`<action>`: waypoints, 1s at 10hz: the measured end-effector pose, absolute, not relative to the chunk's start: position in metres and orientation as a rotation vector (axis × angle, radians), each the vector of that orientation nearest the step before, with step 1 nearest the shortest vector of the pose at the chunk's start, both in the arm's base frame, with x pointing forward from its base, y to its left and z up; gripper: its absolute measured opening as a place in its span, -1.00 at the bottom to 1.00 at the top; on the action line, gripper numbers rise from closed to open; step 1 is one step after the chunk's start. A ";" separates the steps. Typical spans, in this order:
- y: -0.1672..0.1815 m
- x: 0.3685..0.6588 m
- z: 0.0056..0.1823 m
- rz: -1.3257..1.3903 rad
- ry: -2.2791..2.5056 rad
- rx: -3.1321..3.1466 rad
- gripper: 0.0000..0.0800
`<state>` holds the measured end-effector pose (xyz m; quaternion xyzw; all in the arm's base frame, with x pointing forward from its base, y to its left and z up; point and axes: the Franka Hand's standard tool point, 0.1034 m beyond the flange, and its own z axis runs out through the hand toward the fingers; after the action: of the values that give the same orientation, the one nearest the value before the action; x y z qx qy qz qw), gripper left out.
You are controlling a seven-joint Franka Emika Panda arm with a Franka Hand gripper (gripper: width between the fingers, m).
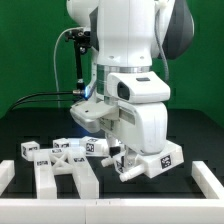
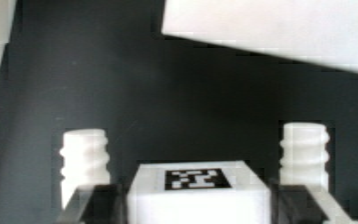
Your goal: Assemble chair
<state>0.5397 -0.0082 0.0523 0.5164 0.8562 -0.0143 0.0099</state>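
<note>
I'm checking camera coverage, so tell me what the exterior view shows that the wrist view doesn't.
Only the exterior view: the robot arm, loose tagged chair pieces toward the exterior view's left, and a white frame piece nearer the camera. Both: a flat white surface beyond the block, the tagged white block in the gripper and the ribbed white pegs beside it, over the black table.

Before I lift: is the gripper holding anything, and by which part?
Apparently yes: the gripper clamps a tagged white block by its two side faces.
</note>
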 end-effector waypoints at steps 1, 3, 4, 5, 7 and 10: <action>-0.011 0.540 0.052 -0.059 2.719 1.509 -0.08; 0.008 0.544 0.047 0.028 2.793 1.194 -0.08; 0.017 0.545 0.039 0.047 2.821 1.111 -0.08; 0.030 0.548 0.031 0.059 2.847 1.019 -0.08; 0.038 0.550 0.024 0.061 2.895 0.782 -0.08; 0.022 0.544 0.024 -0.018 2.941 0.692 -0.08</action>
<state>0.5438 0.0220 0.0235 0.2286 0.9717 -0.0060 0.0601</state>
